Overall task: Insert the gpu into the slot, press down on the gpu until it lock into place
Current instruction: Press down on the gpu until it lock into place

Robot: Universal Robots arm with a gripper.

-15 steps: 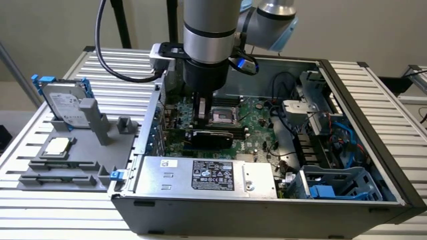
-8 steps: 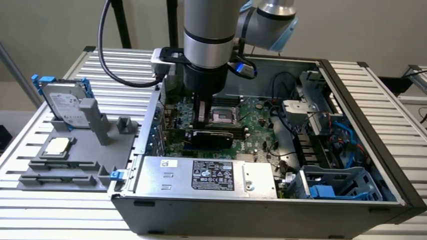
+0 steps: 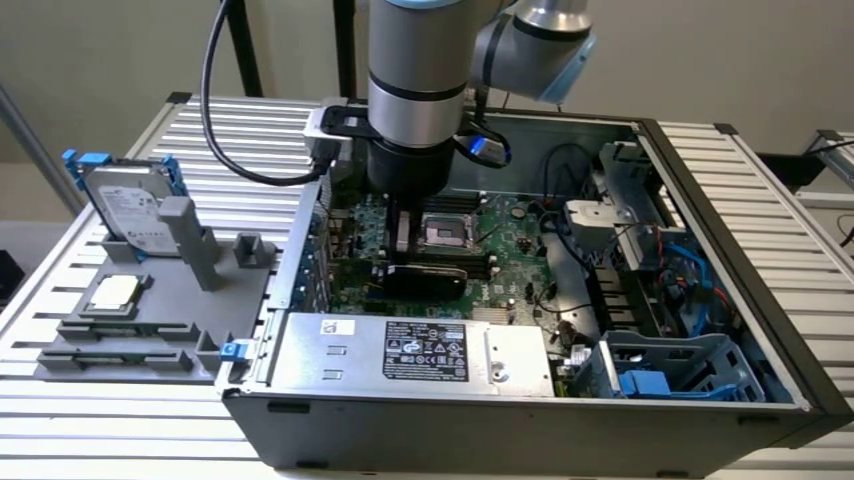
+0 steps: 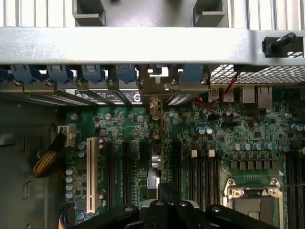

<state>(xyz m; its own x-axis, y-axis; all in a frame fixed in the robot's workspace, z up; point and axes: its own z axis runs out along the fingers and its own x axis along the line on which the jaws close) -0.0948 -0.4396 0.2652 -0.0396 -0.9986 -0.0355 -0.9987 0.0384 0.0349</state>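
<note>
Gripper: the arm's black gripper (image 4: 166,204) reaches down into the open grey metal computer case (image 3: 534,430), just above the card's top edge
Grip: cannot tell whether it is clenched on the card or released
Gpu: the thin flat glossy black gpu (image 3: 424,280) stands on edge on the green motherboard (image 3: 514,255), between the silver CPU socket (image 3: 441,232) and the silver power-supply box (image 3: 414,350); in the wrist view it runs edge-on from the gripper to its metal bracket (image 4: 153,83) at the case's rear wall
Slot: the long narrow slot lies under the card, hidden by it; how deep the card sits cannot be told
Neighbours: a white connector strip (image 4: 90,174) and parallel long black slots (image 4: 126,167) lie beside the card
Outside: a grey hard drive with blue clips (image 3: 127,205) rests on the slatted table (image 3: 107,430), at the exterior view's left
</note>
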